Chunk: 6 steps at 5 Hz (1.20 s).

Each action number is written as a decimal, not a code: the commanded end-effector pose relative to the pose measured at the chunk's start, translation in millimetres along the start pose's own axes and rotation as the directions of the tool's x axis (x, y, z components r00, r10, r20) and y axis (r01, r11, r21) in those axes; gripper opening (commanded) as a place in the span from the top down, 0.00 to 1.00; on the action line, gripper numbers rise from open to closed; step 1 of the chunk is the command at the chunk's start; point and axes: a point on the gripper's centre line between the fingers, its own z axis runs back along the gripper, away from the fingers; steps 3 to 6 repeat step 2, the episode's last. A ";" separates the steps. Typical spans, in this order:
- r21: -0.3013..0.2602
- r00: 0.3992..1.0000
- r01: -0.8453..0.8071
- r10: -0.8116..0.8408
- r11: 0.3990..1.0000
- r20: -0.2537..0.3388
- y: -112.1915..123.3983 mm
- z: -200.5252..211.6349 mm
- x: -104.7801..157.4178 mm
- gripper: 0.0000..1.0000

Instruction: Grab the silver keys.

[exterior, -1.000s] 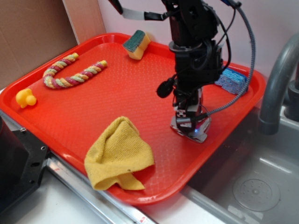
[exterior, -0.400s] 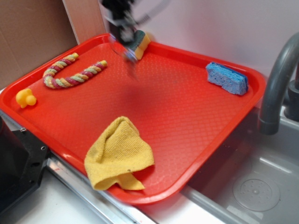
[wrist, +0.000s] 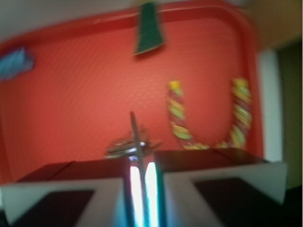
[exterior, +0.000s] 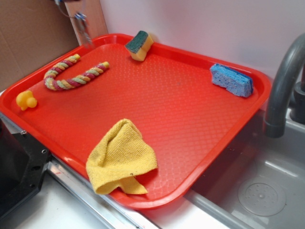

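The silver keys [exterior: 82, 21] hang in the air above the far left corner of the red tray [exterior: 200, 114], blurred by motion. In the exterior view the gripper is almost wholly past the top edge. In the wrist view my gripper [wrist: 141, 160] is shut on the silver keys [wrist: 129, 145]. One key blade sticks up between the two fingers and the rest of the bunch hangs just in front of the fingertips. The tray lies well below.
On the tray lie a yellow cloth [exterior: 121, 157] at the front, a blue sponge [exterior: 232, 80] at the far right, a green and yellow sponge [exterior: 139, 45] at the back, and a striped rope toy [exterior: 71, 74] and a yellow duck [exterior: 25, 100] on the left. A grey tap [exterior: 281, 90] and sink stand at the right.
The arm rose from the tray's right front with the keys and swung to the far left corner. It is now almost out of the exterior view.
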 end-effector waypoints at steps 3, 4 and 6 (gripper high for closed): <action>0.107 0.965 -0.240 0.225 0.965 0.137 -58.5 24.8 -21.6 1.00; 0.107 0.965 -0.240 0.225 0.965 0.137 -58.5 24.8 -21.6 1.00; 0.107 0.965 -0.240 0.225 0.965 0.137 -58.5 24.8 -21.6 1.00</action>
